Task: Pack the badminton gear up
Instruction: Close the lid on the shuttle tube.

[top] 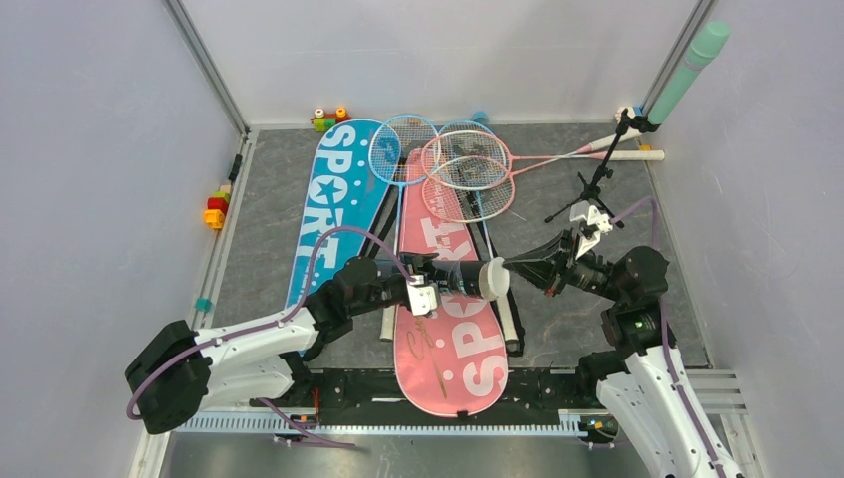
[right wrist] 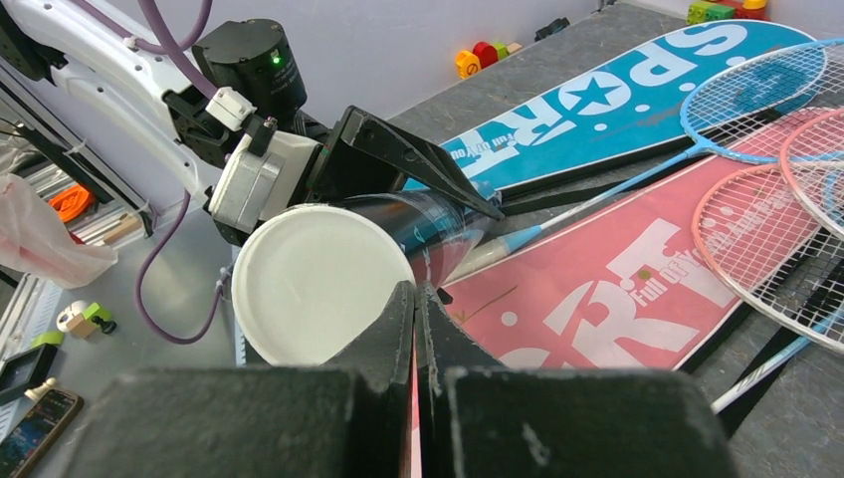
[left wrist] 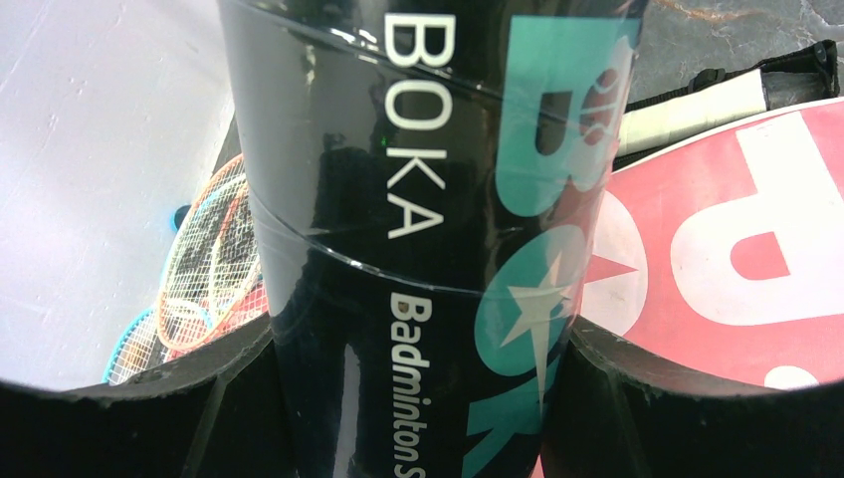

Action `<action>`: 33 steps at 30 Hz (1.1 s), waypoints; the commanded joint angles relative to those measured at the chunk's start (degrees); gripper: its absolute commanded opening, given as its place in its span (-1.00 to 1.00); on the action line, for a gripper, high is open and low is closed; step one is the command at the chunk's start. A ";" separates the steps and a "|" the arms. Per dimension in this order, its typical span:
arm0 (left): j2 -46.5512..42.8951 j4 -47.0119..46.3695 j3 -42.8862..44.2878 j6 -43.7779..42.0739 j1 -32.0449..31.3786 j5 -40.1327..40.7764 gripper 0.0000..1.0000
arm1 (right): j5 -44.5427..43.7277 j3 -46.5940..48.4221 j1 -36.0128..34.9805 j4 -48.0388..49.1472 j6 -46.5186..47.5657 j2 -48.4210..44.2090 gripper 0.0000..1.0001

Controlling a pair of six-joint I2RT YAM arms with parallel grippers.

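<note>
The left tool (left wrist: 418, 428) grips a glossy black BOKA tube (left wrist: 398, 199), pink bag (left wrist: 737, 249) and rackets (left wrist: 204, 269) lying behind it.

- Small toy blocks, red, orange and green (top: 328, 119), sit at the back of the grey stone-look desk (top: 264, 219), by the wall.
- More little blocks, red, yellow and green (top: 216, 207), sit at the desk's left edge.
- A thin black tripod stand (top: 602, 176) stands on the right.
- A long pale green foam roll (top: 690, 72) leans in the back right corner.

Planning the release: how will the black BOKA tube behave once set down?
The BOKA tube is cylindrical, so laid sideways it would likely roll. Its glossy wall looks slippery. The flat white cap suggests it could stand upright.
</note>
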State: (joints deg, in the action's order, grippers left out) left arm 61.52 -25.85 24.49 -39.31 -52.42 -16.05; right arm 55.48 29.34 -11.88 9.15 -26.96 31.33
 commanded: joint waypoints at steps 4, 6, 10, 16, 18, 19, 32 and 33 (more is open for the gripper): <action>1.10 -0.09 1.95 3.59 0.13 -2.07 -0.95 | 0.33 0.01 -0.06 -2.07 3.97 -0.24 -1.00; 1.53 0.21 2.35 3.76 0.13 -1.97 -0.95 | 0.09 0.03 -0.14 -1.94 3.99 -0.56 -1.00; 2.70 1.90 3.82 4.21 0.14 -1.55 -0.95 | -0.87 0.01 -0.42 -1.68 3.85 -0.74 -1.00; 3.29 2.47 4.47 4.41 0.13 -2.48 -0.96 | -3.49 -0.02 -0.67 -1.28 4.42 -1.52 -0.99; 3.24 2.47 4.49 4.57 0.13 -2.49 -0.95 | -4.05 -0.07 -0.77 -1.72 5.00 -1.68 -0.98; 3.21 2.47 4.51 4.56 0.13 -2.56 -0.95 | -4.07 -0.06 -0.79 -1.91 5.38 -1.66 -0.95; 3.50 2.14 4.73 5.27 0.13 -2.19 -0.95 | -5.91 1.60 -0.91 -7.74 8.96 -1.56 -0.68; 3.46 2.18 4.75 5.36 0.13 -2.11 -0.95 | -5.87 1.59 -1.03 -7.62 8.88 -1.57 -0.57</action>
State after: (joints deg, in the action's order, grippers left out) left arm 64.47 -22.79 27.62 -39.05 -52.21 -15.68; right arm 51.13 29.69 -12.67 3.29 -19.33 29.87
